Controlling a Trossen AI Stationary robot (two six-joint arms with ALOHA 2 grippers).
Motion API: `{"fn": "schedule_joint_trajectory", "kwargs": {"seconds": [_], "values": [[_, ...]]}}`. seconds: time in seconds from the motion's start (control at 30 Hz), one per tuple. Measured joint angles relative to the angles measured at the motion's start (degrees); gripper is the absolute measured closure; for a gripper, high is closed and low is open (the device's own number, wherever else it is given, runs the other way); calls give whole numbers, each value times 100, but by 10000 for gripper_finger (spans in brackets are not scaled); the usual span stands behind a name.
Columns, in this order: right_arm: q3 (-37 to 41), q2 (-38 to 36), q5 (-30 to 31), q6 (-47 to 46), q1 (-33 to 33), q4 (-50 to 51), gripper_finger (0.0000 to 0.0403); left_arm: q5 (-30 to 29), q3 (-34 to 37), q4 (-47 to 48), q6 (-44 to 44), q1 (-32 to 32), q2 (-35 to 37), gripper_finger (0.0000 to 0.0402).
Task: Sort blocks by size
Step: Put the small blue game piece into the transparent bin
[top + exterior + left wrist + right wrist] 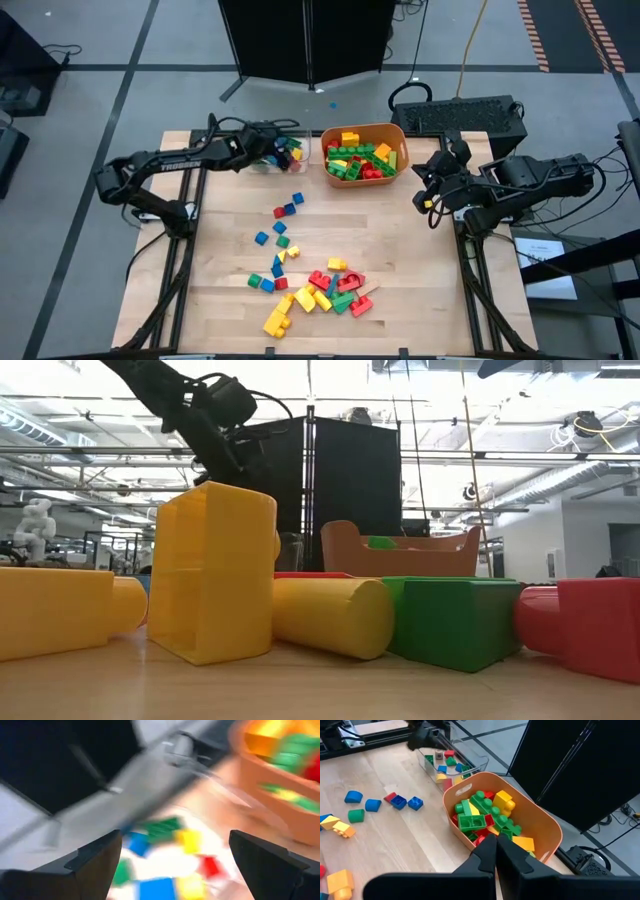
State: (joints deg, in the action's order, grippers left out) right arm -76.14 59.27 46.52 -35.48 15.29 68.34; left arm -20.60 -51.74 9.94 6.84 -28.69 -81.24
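Now my left pincer (272, 140) hangs over the clear plastic tray (297, 136) at the far side of the pale wooden bench (400, 280), and its two dark fingers (95, 865) stand wide apart with nothing between them. Small plastic blocks (187, 841) in blue, green, yellow and red lie in the tray right below it. Beside the tray sits the oblong orange plastic tub (402, 158), full of bigger green, yellow and red bricks (358, 160).

My right pincer (432, 198) waits shut at the right edge of the bench, just beside the tub, holding nothing.

Many more loose blocks (318, 288) lie on the bench. Some little blue ones (290, 206) lie in the middle, and a bigger pile lies near the front edge.

I think a little block is going into the tray now. To do it well, I should lift straight up so I do not bump the tray wall. Then I should pick one little block that lies apart from the others, so my fingers fit around it.
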Motion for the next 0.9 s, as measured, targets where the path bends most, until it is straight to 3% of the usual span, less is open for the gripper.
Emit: {"fn": "schedule_joint_trajectory", "kwargs": {"seconds": [0.17,0.27,0.33,0.53,0.7,0.9], "values": [[0,0,-2,2,0,3,399,1897,-26,144,234,491,183,28],[0,0,-2,4,0,40,399,2144,-15,192,536,1017,176,28],[0,0,-7,-2,0,58,399,1889,80,110,627,1401,156,27],[0,0,-15,-63,0,140,399,343,791,-112,1091,2271,-140,27],[0,0,-15,-39,0,140,399,153,1550,-980,2041,2533,-314,27],[0,-2,-15,-33,1,138,399,-325,2006,-1549,2287,2658,-557,27]]}}
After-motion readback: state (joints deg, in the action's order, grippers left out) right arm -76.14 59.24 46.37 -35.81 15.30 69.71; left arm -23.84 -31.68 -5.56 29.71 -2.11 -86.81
